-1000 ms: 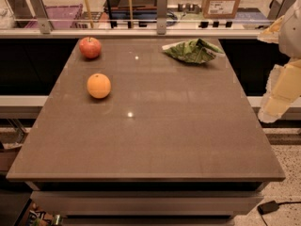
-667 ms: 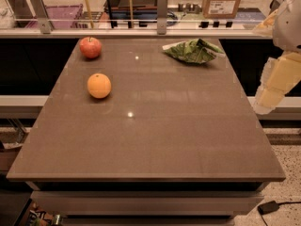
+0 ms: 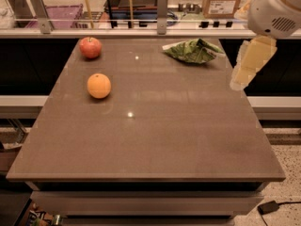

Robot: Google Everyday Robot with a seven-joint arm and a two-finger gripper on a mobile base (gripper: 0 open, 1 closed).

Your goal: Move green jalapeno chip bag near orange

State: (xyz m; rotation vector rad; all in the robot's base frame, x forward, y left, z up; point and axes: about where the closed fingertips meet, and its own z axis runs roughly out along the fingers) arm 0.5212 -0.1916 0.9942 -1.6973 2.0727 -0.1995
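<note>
- The green jalapeno chip bag [image 3: 192, 51] is showing as a crumpled, shiny green foil pouch with pale, whitish edges. It is lying flat and spreading wider than either fruit.
- The bag is resting on the brown desk [image 3: 155, 145], close to the far edge and toward the right-hand corner.
- The claw [image 3: 239, 79], pale yellow, is hanging over the right edge of the desk beneath the white arm [image 3: 275, 8], and it is slanting down and to the left in the view.
- The claw is spread wide open. It is gripping nothing.
- The bag is sitting near the claw, to its left and a little farther back on the desk. The two are staying apart, with bare desk showing between them.
- The orange [image 3: 99, 85], round and smooth, is sitting well apart from the claw, far to its left across the desk and at about the same depth.
- A red apple [image 3: 90, 47] is standing behind the orange, also far to the left of the claw and about level with the bag.
- Compared with a second ago, the claw is standing higher in the view and farther left. It is now reaching the desk's right edge, nearer the bag, where before it was hanging clear beside the desk.
- The bag, the orange and the apple are lying where they were.
</note>
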